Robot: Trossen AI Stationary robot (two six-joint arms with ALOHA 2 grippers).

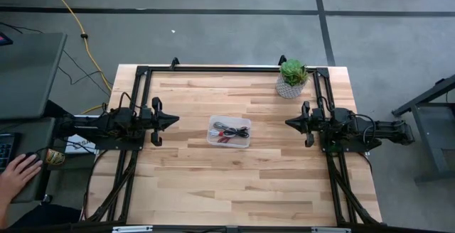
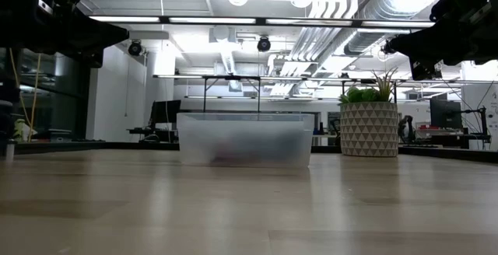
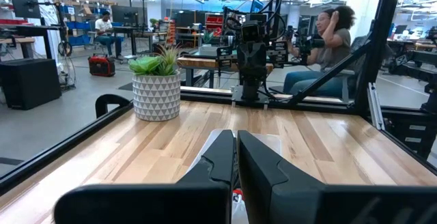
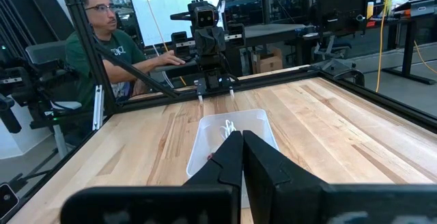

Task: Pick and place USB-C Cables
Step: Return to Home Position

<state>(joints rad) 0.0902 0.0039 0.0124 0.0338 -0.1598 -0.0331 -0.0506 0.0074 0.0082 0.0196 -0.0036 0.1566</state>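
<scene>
Wooden table (image 1: 213, 190) filling centre frame, grey floor around. Left hand (image 1: 173, 121) hovering mid-left, right hand (image 1: 288, 123) mid-right, both pointing inward, fingers pressed together, gripping nothing. Clear bin (image 1: 211, 130) sitting centre, holding USB-C Cables (image 1: 231, 133). Both staying still and level, avoiding bin and potted plant (image 1: 292, 77). Seeing no legible writing.

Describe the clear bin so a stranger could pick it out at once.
Start at the light wooden table and look to its middle, midway between the left gripper and right gripper. There sits a small rectangular clear plastic bin holding bundled thin cables. The nearby green plant in a white patterned pot is round and opaque, near a corner.
</scene>
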